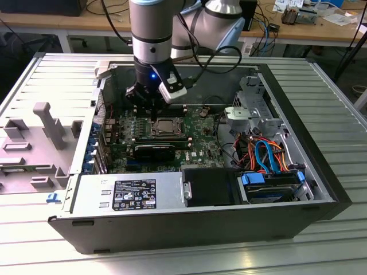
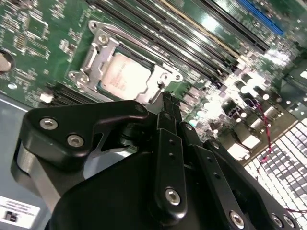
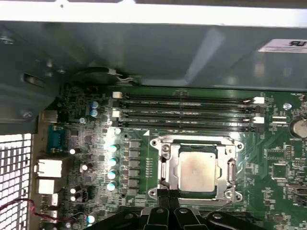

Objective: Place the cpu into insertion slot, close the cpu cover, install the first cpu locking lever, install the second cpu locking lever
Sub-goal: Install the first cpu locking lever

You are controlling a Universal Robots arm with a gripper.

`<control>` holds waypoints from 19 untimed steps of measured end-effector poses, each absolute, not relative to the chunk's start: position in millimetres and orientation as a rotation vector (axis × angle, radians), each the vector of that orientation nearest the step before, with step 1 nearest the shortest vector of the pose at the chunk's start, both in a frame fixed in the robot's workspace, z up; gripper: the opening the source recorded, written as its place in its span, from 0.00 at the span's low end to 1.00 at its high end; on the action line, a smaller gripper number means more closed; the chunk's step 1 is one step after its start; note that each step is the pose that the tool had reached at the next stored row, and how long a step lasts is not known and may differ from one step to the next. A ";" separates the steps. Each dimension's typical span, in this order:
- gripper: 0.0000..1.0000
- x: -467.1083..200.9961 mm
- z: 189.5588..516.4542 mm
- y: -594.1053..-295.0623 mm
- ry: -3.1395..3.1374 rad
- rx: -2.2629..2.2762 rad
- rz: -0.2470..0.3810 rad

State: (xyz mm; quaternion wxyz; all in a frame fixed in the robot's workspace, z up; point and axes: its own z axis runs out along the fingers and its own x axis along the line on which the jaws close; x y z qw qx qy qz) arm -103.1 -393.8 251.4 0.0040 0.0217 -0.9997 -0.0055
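Note:
The cpu point(image 3: 196, 173), a silvery square chip, lies flat in the insertion slot, whose contact field is hidden beneath it. The cpu cover point(image 3: 165, 175), a grey metal frame, lies down around the chip's top. In both wrist views my gripper point(image 3: 168, 197) is shut with nothing between its black fingers, its tips right at one edge of the socket frame. In the second wrist view the gripper point(image 2: 168, 103) points at the cover point(image 2: 96, 57) beside the cpu point(image 2: 125, 76). From the exterior view, the gripper point(image 1: 153, 114) hangs just to the left of the cpu point(image 1: 169, 126).
Long black memory slots point(image 3: 187, 110) run beside the socket, near the case wall point(image 3: 144, 48). Capacitors and rear ports point(image 3: 48, 172) stand on another side. The power supply point(image 1: 129, 195) and a drive bay with blue and orange cables point(image 1: 266, 154) fill the case's near side.

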 end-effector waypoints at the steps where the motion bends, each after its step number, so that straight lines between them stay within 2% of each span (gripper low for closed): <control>1: 0.11 -105.7 251.3 -393.4 -3.134 0.068 -0.017; 19: 0.11 -120.2 268.0 -372.4 -3.140 0.068 -0.018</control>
